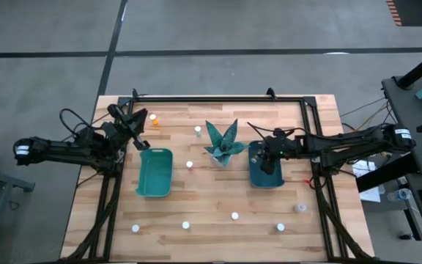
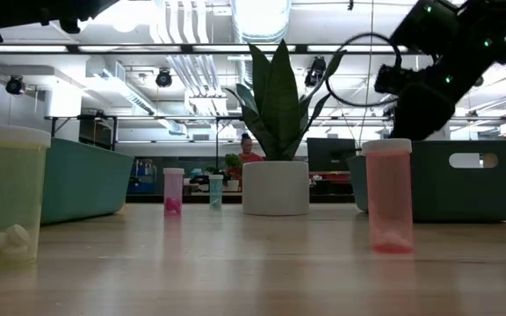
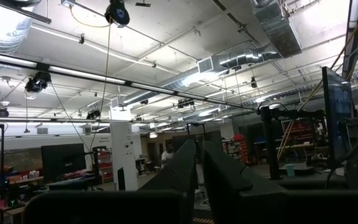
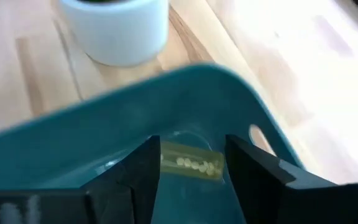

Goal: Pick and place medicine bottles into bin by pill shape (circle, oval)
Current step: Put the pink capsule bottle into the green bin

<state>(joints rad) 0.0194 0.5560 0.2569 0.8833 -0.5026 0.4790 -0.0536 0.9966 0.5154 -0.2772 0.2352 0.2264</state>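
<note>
The right tool (image 4: 188, 171) hangs open over the right bin (image 4: 185, 99). A yellow bottle (image 4: 190, 163) lies inside, let go to sort it. The left tool (image 3: 199, 180) waits, closed and empty, by the left bin (image 1: 154, 172).

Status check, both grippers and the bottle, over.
Right gripper open over right bin. Yellowish bottle lying inside. Left gripper shut, raised, idle. Nothing obstructing.
</note>
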